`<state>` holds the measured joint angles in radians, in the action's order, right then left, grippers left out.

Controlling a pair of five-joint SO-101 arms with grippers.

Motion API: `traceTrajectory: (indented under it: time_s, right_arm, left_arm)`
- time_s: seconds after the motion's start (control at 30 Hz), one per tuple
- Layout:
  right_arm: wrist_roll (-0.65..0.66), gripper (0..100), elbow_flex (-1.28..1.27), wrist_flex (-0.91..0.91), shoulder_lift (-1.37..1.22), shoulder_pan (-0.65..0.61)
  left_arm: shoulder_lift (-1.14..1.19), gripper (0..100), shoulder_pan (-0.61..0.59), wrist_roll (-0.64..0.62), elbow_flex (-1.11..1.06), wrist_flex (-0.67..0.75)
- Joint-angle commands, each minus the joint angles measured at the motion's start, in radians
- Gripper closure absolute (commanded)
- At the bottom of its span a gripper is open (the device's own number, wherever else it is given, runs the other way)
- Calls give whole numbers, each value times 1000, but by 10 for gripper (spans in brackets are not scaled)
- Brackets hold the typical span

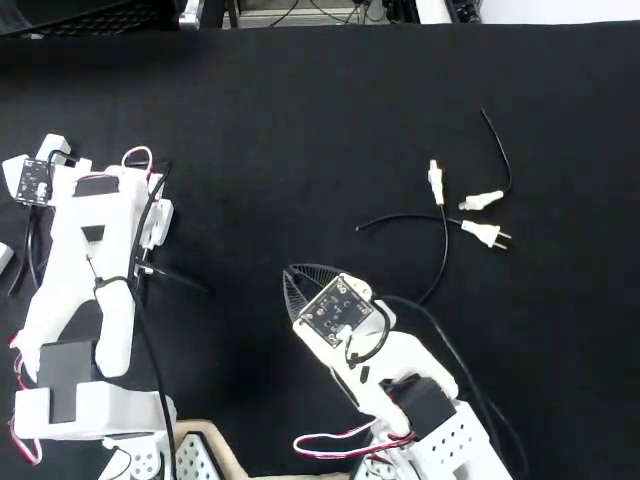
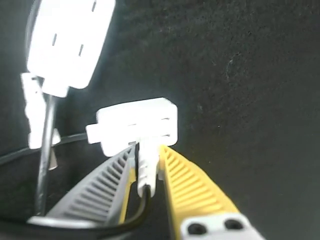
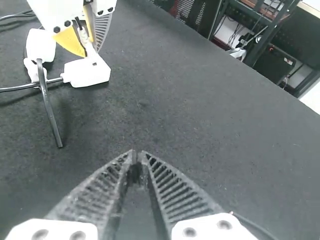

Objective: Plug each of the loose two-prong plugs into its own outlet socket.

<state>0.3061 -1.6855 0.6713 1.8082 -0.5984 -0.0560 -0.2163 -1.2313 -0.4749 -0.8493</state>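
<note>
A white plug [image 2: 144, 170] is held clamped in the left gripper [image 2: 146, 156] at the outlet socket [image 2: 137, 122], seemingly so its prongs can be pressed home, while the right gripper [image 3: 136, 160] is pressed together, empty, well apart from the loose plugs [image 1: 486, 236].

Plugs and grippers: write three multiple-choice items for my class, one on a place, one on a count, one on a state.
1. Where is the plug held by the left gripper?
A) against a socket block
B) lying loose by itself
C) hanging off the table

2. How many loose plugs lie on the mat?
A) one
B) three
C) five

3. The right gripper is:
A) wide open
B) shut on a cable
C) shut, empty

Answers: 1 A, the plug meets the block's face; 2 B, three white plugs lie there; 3 C, its black fingers meet with nothing between.
</note>
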Motion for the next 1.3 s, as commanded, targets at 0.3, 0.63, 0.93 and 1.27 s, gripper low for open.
traceTrajectory:
  time_s: [0.3, 0.63, 0.93, 1.27]
  right_arm:
    - [-6, 986, 4, -18, 136, 15]
    - [-6, 986, 4, -18, 136, 15]
    - [-5, 986, 4, -20, 136, 15]
    - [-6, 986, 4, -28, 136, 15]
  left_arm:
    - [-12, 972, -16, 11, 30, 123]
    - [55, 972, -13, 52, 74, 121]
    - [164, 972, -5, 54, 208, -11]
    - [164, 972, -1, 48, 358, -262]
